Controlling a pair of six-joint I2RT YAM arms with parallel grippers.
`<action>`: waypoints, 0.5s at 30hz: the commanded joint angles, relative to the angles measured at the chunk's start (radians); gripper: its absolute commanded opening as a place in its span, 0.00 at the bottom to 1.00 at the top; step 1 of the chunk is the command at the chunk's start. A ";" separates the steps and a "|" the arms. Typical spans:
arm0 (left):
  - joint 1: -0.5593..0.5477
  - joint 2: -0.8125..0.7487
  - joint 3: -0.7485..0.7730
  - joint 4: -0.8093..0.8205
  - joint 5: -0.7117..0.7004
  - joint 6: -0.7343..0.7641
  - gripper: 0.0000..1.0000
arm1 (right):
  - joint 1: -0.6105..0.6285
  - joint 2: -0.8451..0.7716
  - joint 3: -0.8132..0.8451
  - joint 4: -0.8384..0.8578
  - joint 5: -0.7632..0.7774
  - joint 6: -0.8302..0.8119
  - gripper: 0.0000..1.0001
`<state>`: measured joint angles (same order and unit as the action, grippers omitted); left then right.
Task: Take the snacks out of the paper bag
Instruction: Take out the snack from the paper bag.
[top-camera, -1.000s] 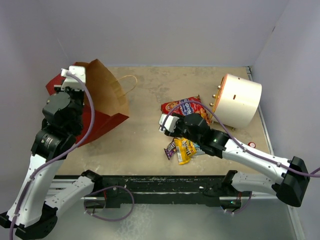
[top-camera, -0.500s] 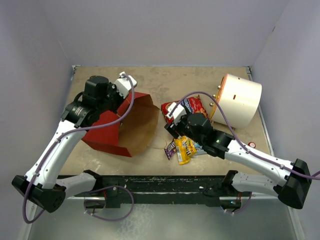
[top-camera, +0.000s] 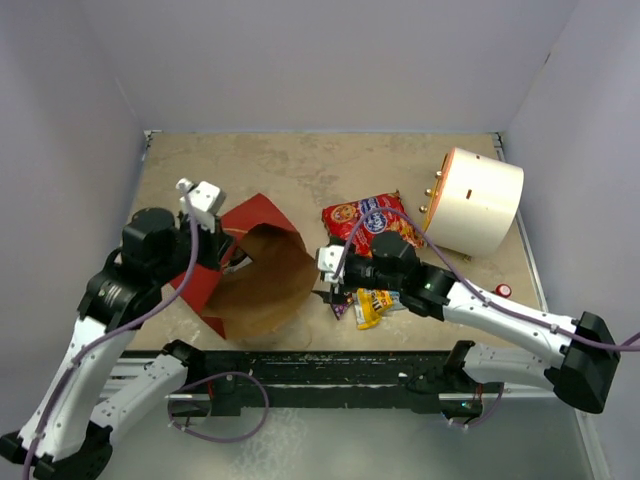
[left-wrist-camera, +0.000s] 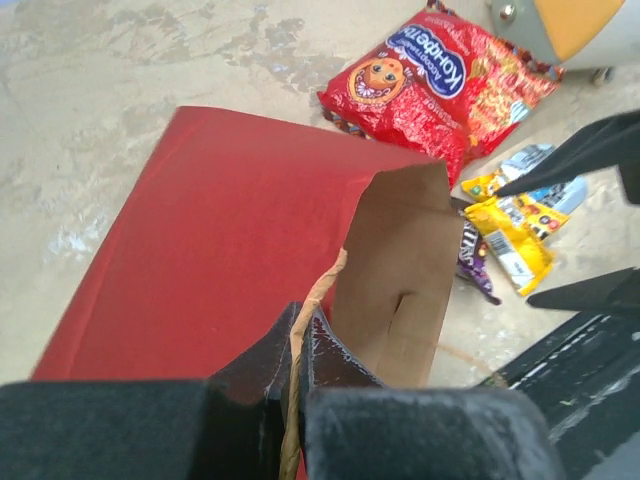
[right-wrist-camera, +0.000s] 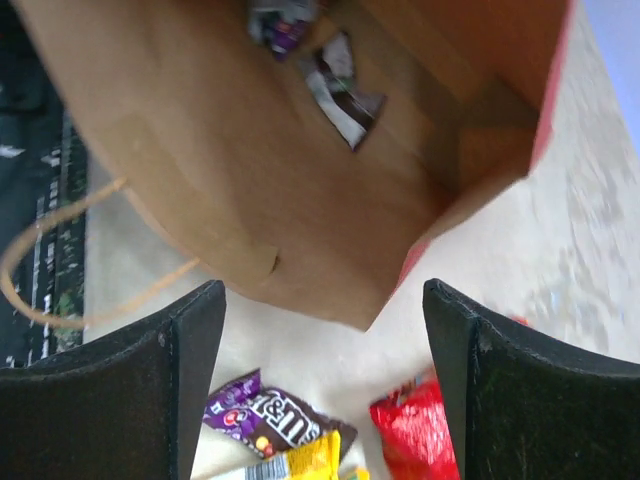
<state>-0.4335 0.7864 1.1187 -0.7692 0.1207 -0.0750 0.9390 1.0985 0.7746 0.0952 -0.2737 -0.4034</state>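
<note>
The paper bag (top-camera: 250, 275) hangs tilted above the table, red outside and brown inside, with its mouth toward the right arm. My left gripper (top-camera: 225, 258) is shut on the bag's twisted handle (left-wrist-camera: 296, 335). My right gripper (top-camera: 320, 280) is open and empty just outside the mouth. In the right wrist view (right-wrist-camera: 322, 300) it looks into the bag (right-wrist-camera: 230, 160), where small candy wrappers (right-wrist-camera: 335, 92) lie deep inside. The large red packet (top-camera: 372, 215) and several small candies (top-camera: 368, 300) lie on the table to the right. They show in the left wrist view too, packet (left-wrist-camera: 430, 80) and candies (left-wrist-camera: 512, 238).
A white cylinder with an orange face (top-camera: 480, 200) lies at the back right. A small red-capped knob (top-camera: 503, 290) sits near the right edge. The bag's loose second handle (right-wrist-camera: 55, 260) hangs by the table's black front rail (top-camera: 330, 365). Grey walls enclose three sides.
My left arm has swung the bag from the far left toward the centre and lowered it, its mouth now facing the right gripper. My right gripper has shifted left toward the mouth.
</note>
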 joint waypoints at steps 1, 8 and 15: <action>-0.001 -0.140 -0.022 -0.047 -0.076 -0.211 0.00 | 0.029 0.028 -0.011 0.143 -0.265 -0.227 0.82; -0.001 -0.212 -0.099 -0.051 -0.142 -0.401 0.00 | 0.193 0.273 0.185 0.079 -0.234 -0.407 0.80; -0.001 -0.187 -0.121 -0.002 -0.071 -0.421 0.00 | 0.237 0.309 0.201 0.193 -0.186 -0.327 0.78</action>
<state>-0.4335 0.5800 0.9970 -0.8284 0.0204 -0.4507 1.1740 1.4384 0.9440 0.1856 -0.4709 -0.7372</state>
